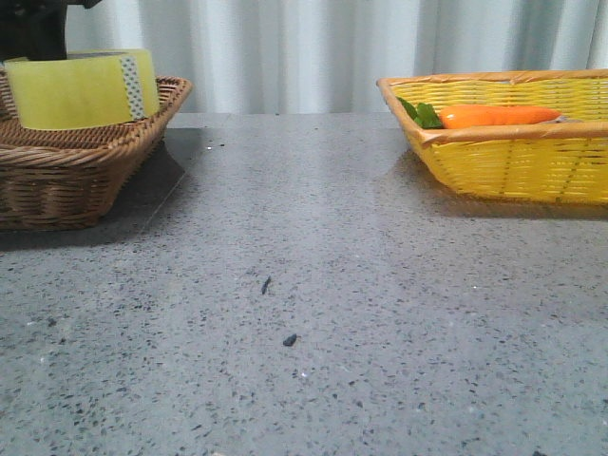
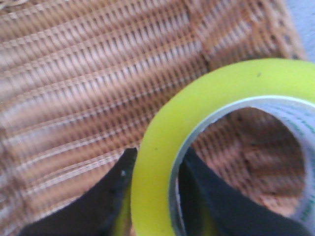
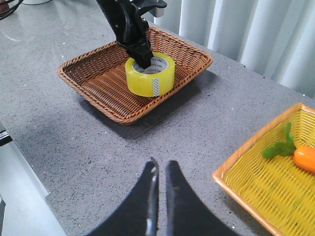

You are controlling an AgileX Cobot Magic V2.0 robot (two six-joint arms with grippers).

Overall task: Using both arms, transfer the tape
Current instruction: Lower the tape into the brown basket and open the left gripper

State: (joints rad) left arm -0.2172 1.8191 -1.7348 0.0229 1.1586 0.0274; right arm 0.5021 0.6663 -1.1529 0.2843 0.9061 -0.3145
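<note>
Left end effector [image 3: 142, 58] grips tape [image 3: 150, 73] wall in brown basket [image 3: 88, 66]; right end effector [image 3: 161, 172] closed w/ bare counter [image 1: 380, 313] below.

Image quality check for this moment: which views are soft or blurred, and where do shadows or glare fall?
Left wrist view: soft throughout, the tape and brown basket weave smeared at close range. Front view: sharp, a dark shadow on the table beside the brown basket, none of the tape washed out. Right wrist view: clear, mild sheen on the table at far left, right pincer blurred.
</note>
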